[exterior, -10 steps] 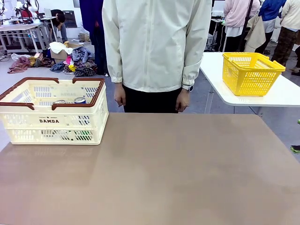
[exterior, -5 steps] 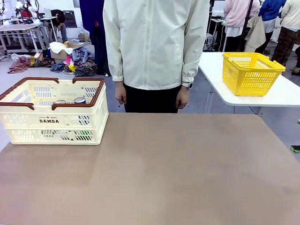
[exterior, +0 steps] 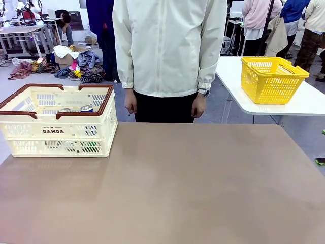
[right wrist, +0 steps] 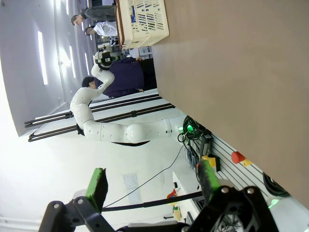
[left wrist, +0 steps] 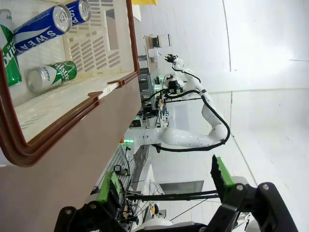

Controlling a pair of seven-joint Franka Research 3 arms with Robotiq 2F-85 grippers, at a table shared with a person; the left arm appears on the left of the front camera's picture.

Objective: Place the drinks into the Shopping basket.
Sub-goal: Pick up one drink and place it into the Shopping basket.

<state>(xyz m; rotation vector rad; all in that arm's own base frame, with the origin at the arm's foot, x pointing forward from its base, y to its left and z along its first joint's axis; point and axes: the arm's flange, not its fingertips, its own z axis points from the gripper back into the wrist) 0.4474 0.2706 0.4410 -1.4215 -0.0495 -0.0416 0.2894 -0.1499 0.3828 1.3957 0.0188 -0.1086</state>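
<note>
Inside the basket [exterior: 53,131] at the table's [exterior: 167,183] far left corner, the cans [left wrist: 36,31] look already delivered: two blue-and-white ones stand upright and green ones rest on their sides on its floor in the left wrist view. Both the left gripper [left wrist: 166,186] and right gripper [right wrist: 152,186] hang off the table with fingers spread wide and nothing between them. Little risk remains, I judge; a careless sweep by either arm could clip the brown rim [left wrist: 72,118] and shove the basket toward the edge
</note>
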